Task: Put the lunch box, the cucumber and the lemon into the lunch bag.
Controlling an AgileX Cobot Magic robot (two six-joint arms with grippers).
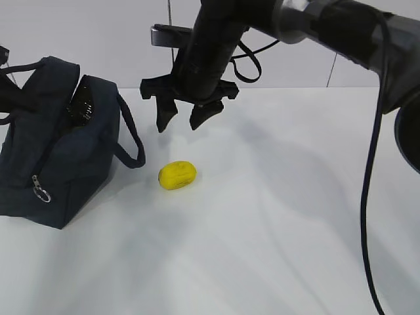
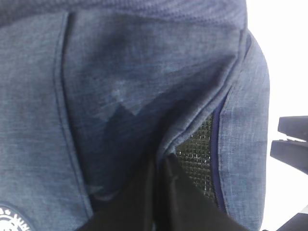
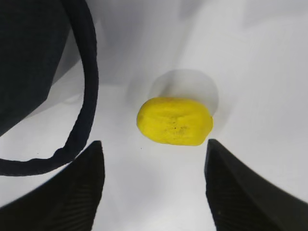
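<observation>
The navy lunch bag stands at the left, its top gaping open on black mesh lining. The yellow lemon lies on the white table just right of the bag. My right gripper hangs open and empty above the lemon. In the right wrist view the lemon lies just ahead of the right gripper, between its spread fingers. My left gripper is shut on the fabric edge of the lunch bag at its opening. The lunch box and the cucumber are out of view.
The bag's loop handle droops onto the table left of the lemon. The zipper's ring pull hangs on the bag's front end. A black cable hangs from the right arm. The white table stretches right and forward.
</observation>
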